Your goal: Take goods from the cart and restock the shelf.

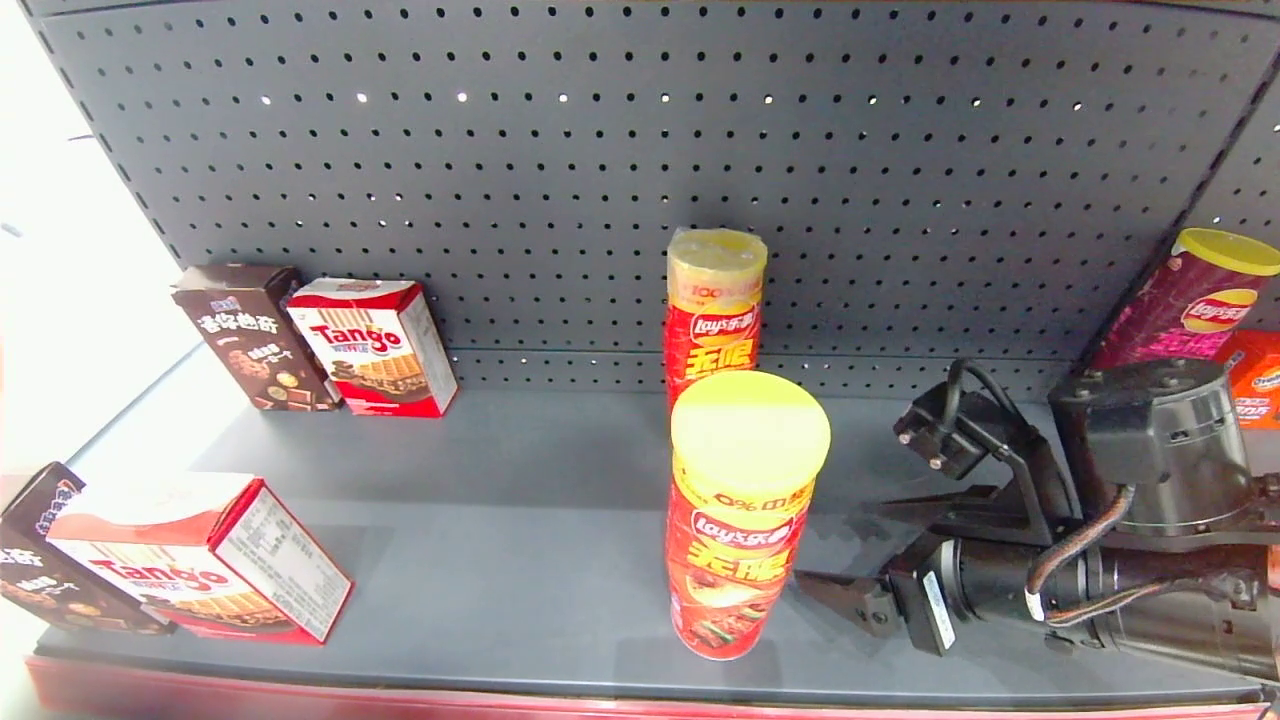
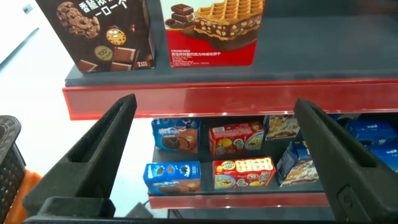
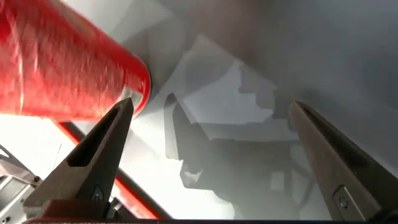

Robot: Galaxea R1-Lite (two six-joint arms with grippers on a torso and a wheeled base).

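Two red chip cans with yellow lids stand upright on the grey shelf, one in front and one behind it near the pegboard. My right gripper lies low over the shelf just right of the front can, open and holding nothing. In the right wrist view the red can sits beyond one finger, outside the open right gripper. My left gripper is open and holds nothing, in front of and below the shelf's red front edge.
A brown cookie box and a wafer box stand at the back left, and another wafer box and brown box at the front left. A purple can and an orange pack are at the far right. Small boxes fill lower shelves.
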